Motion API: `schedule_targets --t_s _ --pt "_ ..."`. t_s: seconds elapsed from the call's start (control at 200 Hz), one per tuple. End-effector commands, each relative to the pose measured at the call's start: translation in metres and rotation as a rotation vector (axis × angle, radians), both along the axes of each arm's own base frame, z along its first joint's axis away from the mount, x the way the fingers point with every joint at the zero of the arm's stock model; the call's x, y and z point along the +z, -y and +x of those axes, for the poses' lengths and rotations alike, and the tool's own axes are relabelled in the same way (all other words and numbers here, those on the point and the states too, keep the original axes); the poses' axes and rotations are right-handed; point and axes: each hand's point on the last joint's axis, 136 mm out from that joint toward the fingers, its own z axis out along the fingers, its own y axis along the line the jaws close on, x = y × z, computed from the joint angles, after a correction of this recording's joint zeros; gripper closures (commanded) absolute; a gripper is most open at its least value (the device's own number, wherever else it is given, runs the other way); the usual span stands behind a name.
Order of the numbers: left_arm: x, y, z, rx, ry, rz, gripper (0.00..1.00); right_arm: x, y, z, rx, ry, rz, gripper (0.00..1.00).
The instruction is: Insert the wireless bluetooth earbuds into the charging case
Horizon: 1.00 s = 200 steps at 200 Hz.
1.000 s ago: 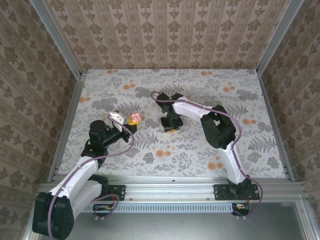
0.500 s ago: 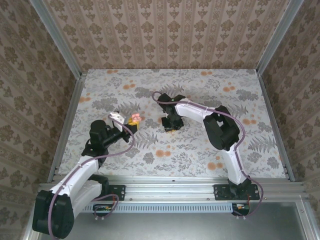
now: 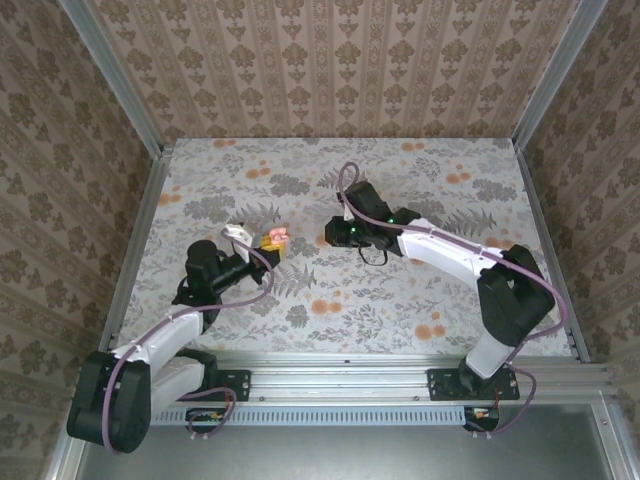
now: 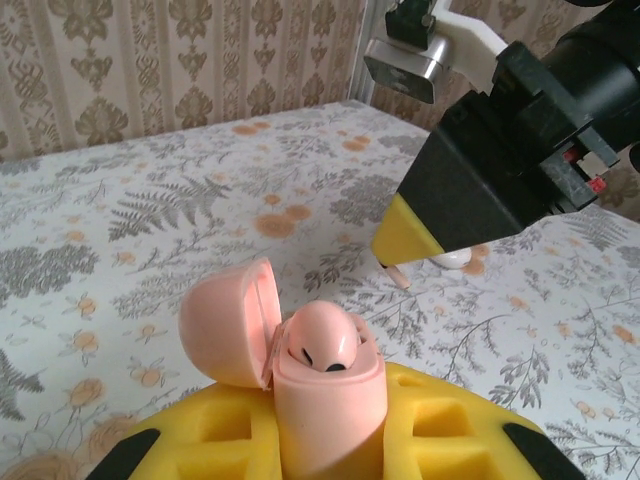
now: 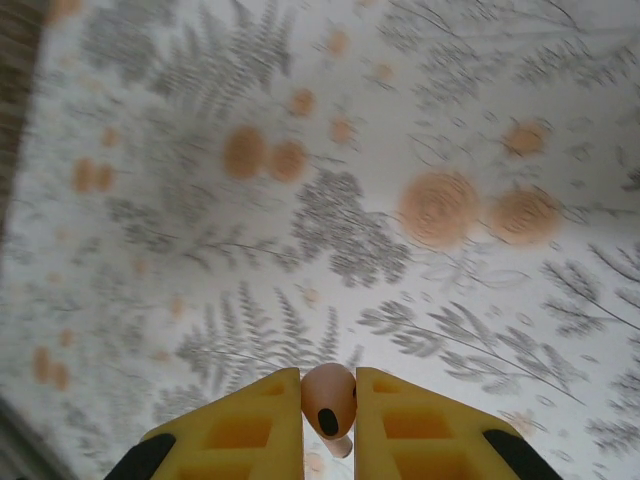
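The charging case is a salmon-pink puck standing upright between the yellow pads of my left gripper, which is shut on it. Its lid hangs open to the left. One pale pink earbud sits in the case. My right gripper is shut on the other earbud, stem pointing down, above the table. From above, the right gripper hovers a short way right of the case and left gripper. In the left wrist view, the right gripper's yellow fingertip hangs beyond the case.
The floral tablecloth covers the whole table, with printed orange flowers scattered across it. Patterned walls and aluminium posts fence in the left, right and back sides. A small white bit lies under the right fingertip.
My right gripper shut on the earbud and lifted off the table, turning from pointing down to pointing left toward the case. Its elbow swung out to the right. The left gripper stayed put.
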Motion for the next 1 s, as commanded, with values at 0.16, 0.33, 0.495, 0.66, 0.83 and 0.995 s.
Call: schedule_targets --t_s 0.16,0.33,0.495,0.66,0.83,0.995 --pt "0.026 0.008 -0.009 -0.055 0.080 -0.056 0.95 0.100 -0.035 0.003 0.060 0.310 0.323 0.84" --pt "0.037 0.007 -0.008 -0.039 0.095 -0.084 0.95 0.134 -0.051 -0.003 0.109 0.441 0.389 0.84" --pt "0.046 0.007 -0.006 -0.027 0.103 -0.105 0.95 0.149 -0.070 -0.008 0.156 0.496 0.445 0.84" --pt "0.052 0.004 -0.004 -0.004 0.113 -0.120 0.95 0.158 -0.085 -0.018 0.203 0.537 0.470 0.84" --pt "0.059 0.000 0.002 0.039 0.124 -0.142 0.95 0.160 -0.091 -0.024 0.221 0.550 0.480 0.84" --pt "0.065 -0.002 0.003 0.050 0.138 -0.152 0.95 0.155 -0.095 -0.025 0.229 0.541 0.479 0.84"
